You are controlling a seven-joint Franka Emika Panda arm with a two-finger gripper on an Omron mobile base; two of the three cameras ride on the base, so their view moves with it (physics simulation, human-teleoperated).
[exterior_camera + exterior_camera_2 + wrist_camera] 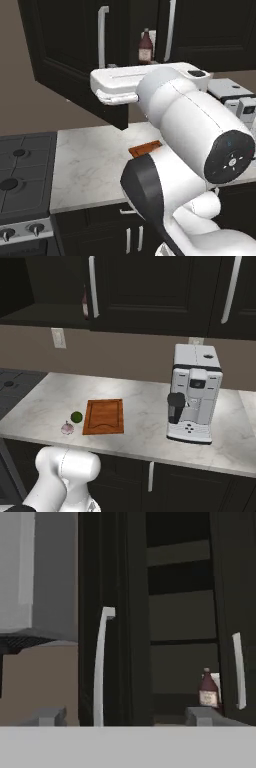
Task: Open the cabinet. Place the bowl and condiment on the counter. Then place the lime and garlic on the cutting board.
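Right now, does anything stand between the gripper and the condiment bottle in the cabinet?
Nothing visible does. The cabinet door is swung open, and the condiment stands on the lower shelf, uncovered, beyond the open gripper.

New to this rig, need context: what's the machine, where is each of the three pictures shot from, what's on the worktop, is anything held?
It's a white robot arm on a drivable base in a simulated kitchen. Two pictures come from cameras on the base, behind the arm to its left and right. The third looks along the hand: its fingers stand wide apart at the bottom, holding nothing.

The black wall cabinet has its left door swung open; a condiment bottle stands on the shelf inside.

On the marble counter lie a wooden cutting board, a lime and a garlic bulb beside it, plus a coffee machine. A stove sits to the left.
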